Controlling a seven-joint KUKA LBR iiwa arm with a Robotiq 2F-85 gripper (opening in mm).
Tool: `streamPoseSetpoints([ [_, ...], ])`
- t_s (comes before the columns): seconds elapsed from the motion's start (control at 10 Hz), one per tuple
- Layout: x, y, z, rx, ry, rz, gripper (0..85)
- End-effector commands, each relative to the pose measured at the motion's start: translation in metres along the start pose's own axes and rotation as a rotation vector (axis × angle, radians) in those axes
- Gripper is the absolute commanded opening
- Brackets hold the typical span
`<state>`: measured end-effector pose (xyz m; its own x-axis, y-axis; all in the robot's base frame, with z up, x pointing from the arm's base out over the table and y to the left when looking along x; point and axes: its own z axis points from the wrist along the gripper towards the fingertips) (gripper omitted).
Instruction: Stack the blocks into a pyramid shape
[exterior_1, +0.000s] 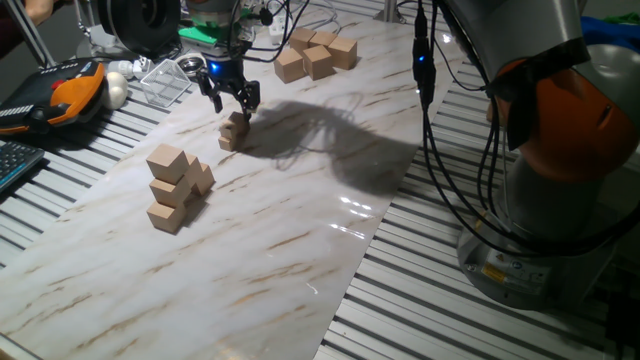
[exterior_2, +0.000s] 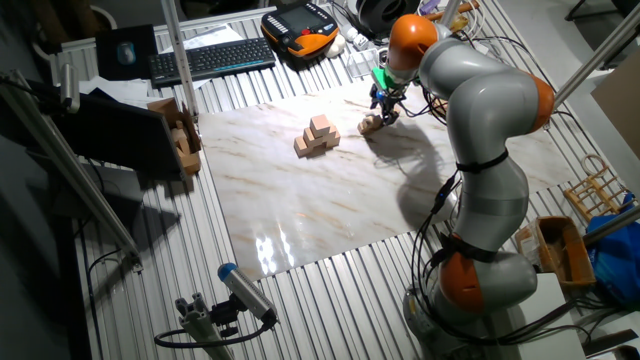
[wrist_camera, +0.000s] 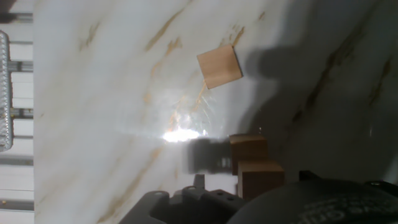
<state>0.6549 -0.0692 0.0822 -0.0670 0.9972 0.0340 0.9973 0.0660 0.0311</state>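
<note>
hand view showed gripper (exterior_1: 229, 97) w/ fingers spread, above small blocks (exterior_1: 234, 131) near bench's far edge.

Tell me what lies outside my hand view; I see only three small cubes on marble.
Observer: A heap of bigger tan cubes sits on the marble sheet, apart from your small blocks.
Operator: Anything else?
Observer: Another group of cubes lies by the sheet's far edge in one fixed view.
Operator: Is the gripper open?
Observer: The gripper looks open, fingers spread with nothing between them, just above the small blocks.
</note>
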Motion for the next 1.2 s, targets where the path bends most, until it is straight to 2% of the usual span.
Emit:
streamPoseSetpoints([
  [0.0, -0.002, 0.0, -0.004, 0.003, -0.011, -0.009, 68.0],
  [0.3, -0.012, 0.001, -0.01, -0.002, -0.019, -0.04, 68.0],
  [0.6, -0.017, 0.003, -0.008, -0.017, -0.027, -0.063, 68.0],
  [1.1, -0.029, 0.011, 0.006, -0.034, -0.023, -0.082, 68.0],
])
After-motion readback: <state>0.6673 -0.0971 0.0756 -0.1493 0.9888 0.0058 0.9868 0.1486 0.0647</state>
